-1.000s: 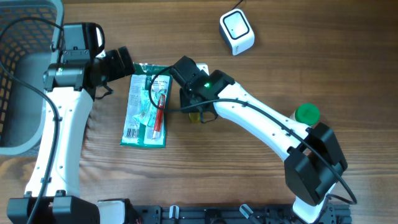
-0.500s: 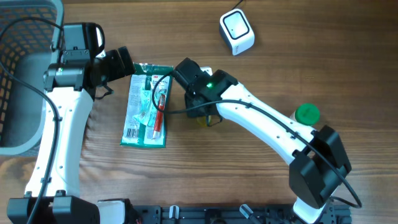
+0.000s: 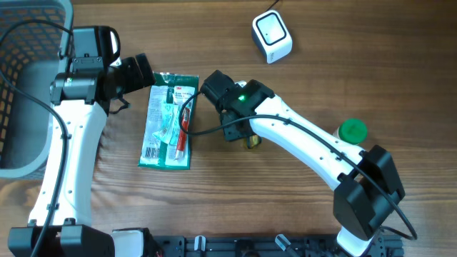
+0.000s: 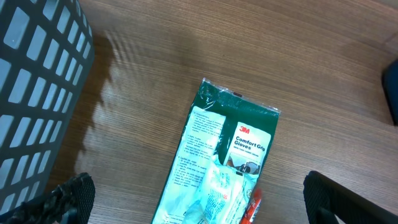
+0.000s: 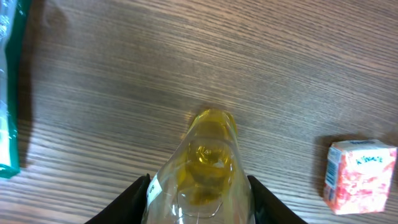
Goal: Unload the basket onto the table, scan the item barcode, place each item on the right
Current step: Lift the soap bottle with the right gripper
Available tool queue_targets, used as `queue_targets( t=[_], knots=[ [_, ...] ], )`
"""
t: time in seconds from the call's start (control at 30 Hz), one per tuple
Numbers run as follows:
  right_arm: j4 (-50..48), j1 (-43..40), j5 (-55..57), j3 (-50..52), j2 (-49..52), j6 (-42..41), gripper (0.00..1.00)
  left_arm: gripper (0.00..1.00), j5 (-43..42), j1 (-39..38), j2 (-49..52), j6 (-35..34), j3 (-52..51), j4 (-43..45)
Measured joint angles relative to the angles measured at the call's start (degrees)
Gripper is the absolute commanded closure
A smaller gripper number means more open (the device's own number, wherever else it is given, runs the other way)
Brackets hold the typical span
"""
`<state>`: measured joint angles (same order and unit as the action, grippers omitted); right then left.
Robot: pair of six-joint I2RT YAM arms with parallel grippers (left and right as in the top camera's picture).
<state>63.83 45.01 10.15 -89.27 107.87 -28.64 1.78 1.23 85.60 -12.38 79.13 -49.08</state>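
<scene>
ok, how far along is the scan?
Done: the right gripper is shut on the clear bottle of yellow liquid. In hand: the bottle is mid-table, apart from the white scanner. Left: bring it to the scanner and show its barcode. The left gripper hangs open above the gloves pack, holding nothing.

Open tabletop (image 3: 371, 64) around scanner (image 3: 272, 37), glove pack (image 3: 169, 120) centre-left, basket (image 3: 28, 43) far left
</scene>
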Motion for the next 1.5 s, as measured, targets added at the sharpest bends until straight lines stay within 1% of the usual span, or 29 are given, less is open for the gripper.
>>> queue_targets(
  t=[0.27,0.33,0.6,0.8,0.97,1.23,1.5],
  knots=[
    [0.2,-0.5,0.0,0.0,0.0,0.2,0.68,0.00,0.0,0.0,0.0,0.0,0.0,0.0],
    [0.2,-0.9,0.0,0.0,0.0,0.0,0.69,0.00,0.0,0.0,0.0,0.0,0.0,0.0],
    [-0.7,-1.6,1.6,0.0,-0.2,-4.2,0.71,0.00,0.0,0.0,0.0,0.0,0.0,0.0],
    [-0.8,-1.7,3.3,0.1,-2.6,-7.7,0.71,0.00,0.0,0.0,0.0,0.0,0.0,0.0],
    [-2.7,-2.1,3.4,0.2,-3.1,-10.0,0.71,0.00,0.0,0.0,0.0,0.0,0.0,0.0],
    [-3.1,-2.4,3.4,0.5,-3.1,-10.8,0.71,0.00,0.0,0.0,0.0,0.0,0.0,0.0],
    [-6.5,-2.4,3.0,4.2,-3.1,-10.8,0.71,0.00,0.0,0.0,0.0,0.0,0.0,0.0]
  ],
)
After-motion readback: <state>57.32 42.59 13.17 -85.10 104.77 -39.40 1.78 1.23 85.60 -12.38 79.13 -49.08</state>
